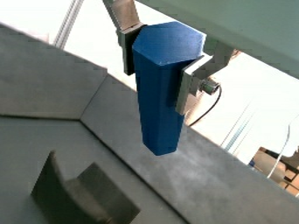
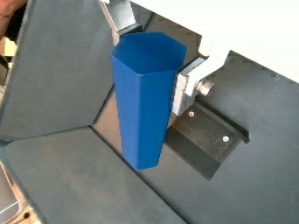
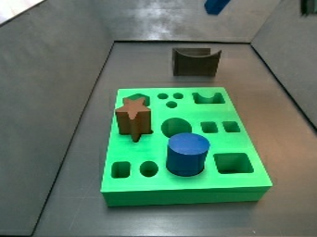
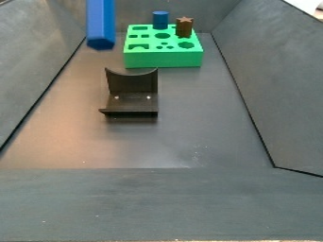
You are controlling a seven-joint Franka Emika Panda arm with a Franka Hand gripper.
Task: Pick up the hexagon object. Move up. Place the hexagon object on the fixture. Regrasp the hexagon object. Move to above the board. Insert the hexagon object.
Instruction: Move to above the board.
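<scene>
While the grey floor of the walled enclosure takes up most of both side views, the largest item on it is the board, a bright green slab with cut-outs of several shapes, also seen at the far end in a side view. Standing in the board are a short fat blue cylinder and a brown star peg; both show small at the far end. Next in size, the fixture sits on the floor apart from the board, a dark block with a U-shaped notch in its top; in a side view it lies nearer the camera than the board, and it shows below the gripper in both wrist views. The hexagon object, a slim blue bar, hangs tilted in the air, well above the floor and touching nothing below it; its lower part enters a side view at the upper edge, and only a blue tip shows at the top edge elsewhere. In both wrist views the gripper is clamped on the hexagon object near its upper end, silver fingers pressed flat against opposite sides, most of the bar's length projecting below the fingertips toward the floor. The arm itself is out of frame in both side views, but for a small dark part at the top right corner of one.
</scene>
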